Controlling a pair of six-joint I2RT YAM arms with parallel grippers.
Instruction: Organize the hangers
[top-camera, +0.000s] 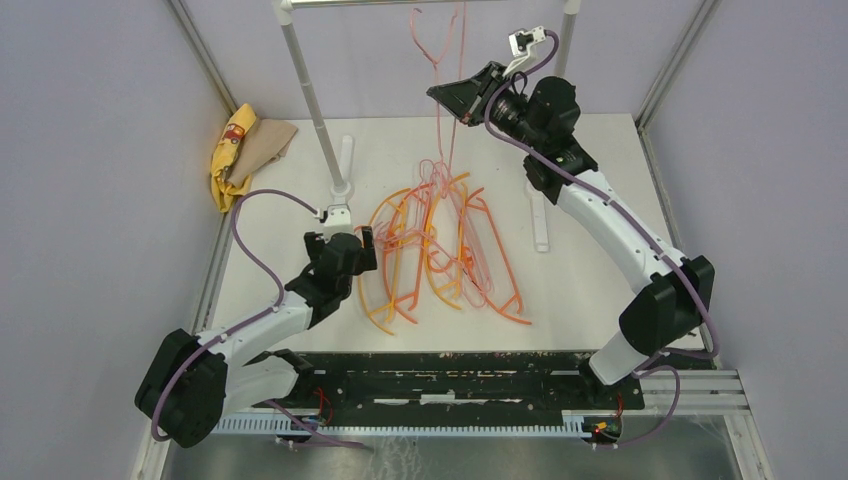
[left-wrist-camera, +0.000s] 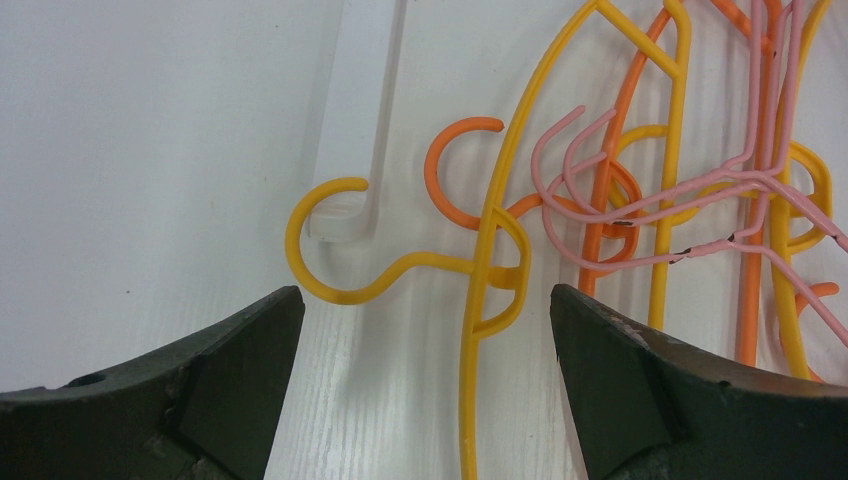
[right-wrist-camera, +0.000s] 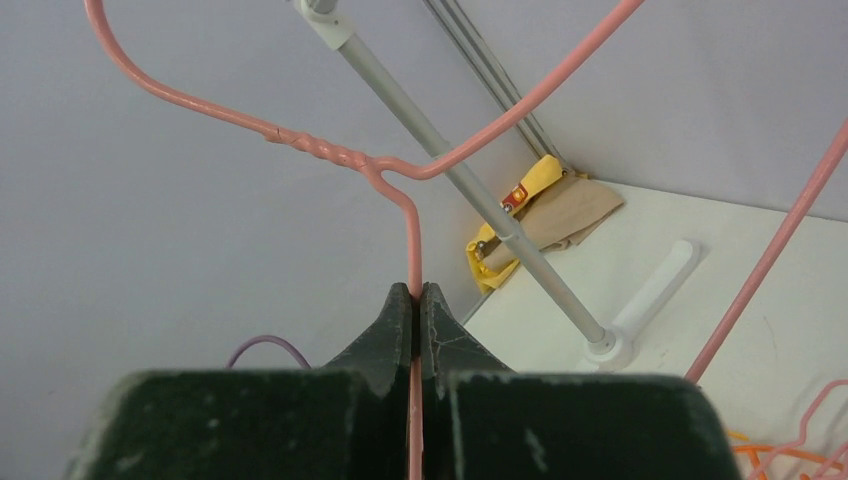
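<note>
A pile of hangers (top-camera: 440, 250) lies on the white table: thick yellow and orange plastic ones tangled with thin pink wire ones. My right gripper (top-camera: 440, 93) is raised high by the rack's top bar and is shut on a pink wire hanger (top-camera: 441, 55). In the right wrist view the fingers (right-wrist-camera: 415, 295) pinch that pink hanger (right-wrist-camera: 330, 155) just below its twisted neck. My left gripper (top-camera: 352, 240) is low at the pile's left edge, open and empty. In the left wrist view, the left gripper (left-wrist-camera: 427, 300) straddles a yellow hanger (left-wrist-camera: 478, 270) near its hook. An orange hook (left-wrist-camera: 445, 170) and pink hooks (left-wrist-camera: 575, 165) lie beyond.
The white-poled rack stands at the back, with its left pole (top-camera: 310, 100), left foot (top-camera: 343, 165), right foot (top-camera: 540, 220) and top bar (top-camera: 400, 3). A yellow and tan cloth (top-camera: 240, 150) lies in the back left corner. Grey walls enclose the table.
</note>
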